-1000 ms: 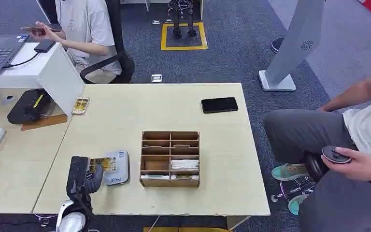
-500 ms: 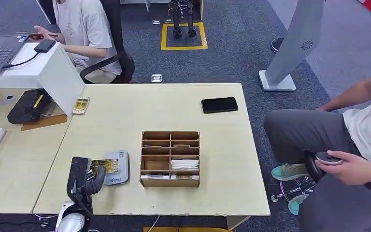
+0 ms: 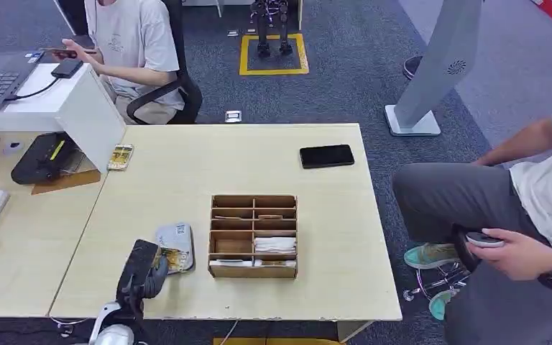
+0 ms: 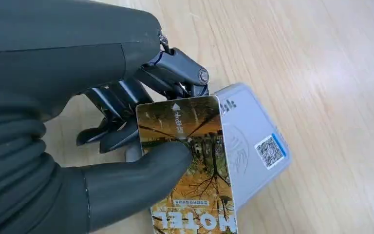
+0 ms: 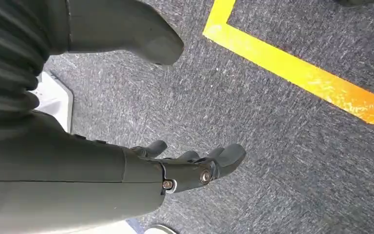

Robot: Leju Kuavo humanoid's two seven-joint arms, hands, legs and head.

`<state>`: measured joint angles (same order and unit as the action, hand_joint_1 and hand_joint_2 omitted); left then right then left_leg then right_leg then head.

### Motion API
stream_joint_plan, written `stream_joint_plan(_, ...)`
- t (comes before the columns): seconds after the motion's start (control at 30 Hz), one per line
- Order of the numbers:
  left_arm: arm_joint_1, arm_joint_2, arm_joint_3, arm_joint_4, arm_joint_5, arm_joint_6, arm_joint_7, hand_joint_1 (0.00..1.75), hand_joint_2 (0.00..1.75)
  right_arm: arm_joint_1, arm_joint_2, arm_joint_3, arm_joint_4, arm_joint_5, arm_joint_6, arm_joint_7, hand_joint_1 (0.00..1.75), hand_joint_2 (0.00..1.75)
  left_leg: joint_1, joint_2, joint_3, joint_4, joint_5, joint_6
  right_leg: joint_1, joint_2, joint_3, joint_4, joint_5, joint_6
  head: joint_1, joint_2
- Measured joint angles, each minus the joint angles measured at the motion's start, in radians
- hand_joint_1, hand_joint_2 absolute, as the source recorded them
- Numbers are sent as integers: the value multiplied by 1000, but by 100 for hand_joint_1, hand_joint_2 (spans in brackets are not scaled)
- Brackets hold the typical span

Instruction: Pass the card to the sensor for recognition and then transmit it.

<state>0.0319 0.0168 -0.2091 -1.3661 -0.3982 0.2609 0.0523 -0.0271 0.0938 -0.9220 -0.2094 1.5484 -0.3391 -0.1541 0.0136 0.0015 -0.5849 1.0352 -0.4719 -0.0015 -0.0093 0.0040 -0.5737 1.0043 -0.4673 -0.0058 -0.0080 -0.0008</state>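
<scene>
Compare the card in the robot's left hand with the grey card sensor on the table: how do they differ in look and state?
The card is thin and carries an autumn-tree picture; the sensor is thicker, plain grey, with a QR sticker. The left hand pinches the card, while the sensor lies flat on the table. The card partly overlaps the sensor. Both are rounded rectangles.

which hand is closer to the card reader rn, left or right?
Left. The left hand holds the card right over the grey card reader on the table. The right hand hangs open over carpet with yellow tape, away from the table.
</scene>
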Motion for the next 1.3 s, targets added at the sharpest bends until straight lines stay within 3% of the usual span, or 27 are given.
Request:
stream_joint_plan(0.53,8,1,-6,2,-42,-12,0,175,175,0,0,1,0,0,1,5,0,175,0,0,0,0,0,0,0,0,0,0,0,0,0,0)
stream_joint_plan(0.77,14,-2,-13,2,-211,-2,22,175,175,0,0,2,0,0,16,0,0,175,0,0,0,0,0,0,0,0,0,0,0,0,0,0)
stream_joint_plan(0.97,17,-9,-13,5,-230,-1,26,175,175,0,0,8,0,0,18,1,0,175,0,0,0,0,0,0,0,0,0,0,0,0,0,0)
stream_joint_plan(1.13,20,-16,-13,5,-159,-45,26,175,175,0,0,17,0,0,18,4,0,175,0,0,0,0,0,0,0,-1,1,0,0,0,0,0)
stream_joint_plan(1.3,35,-20,7,-5,54,-129,10,175,175,1,0,26,0,0,14,5,0,175,0,-1,0,0,0,0,0,-1,1,0,0,0,0,0)
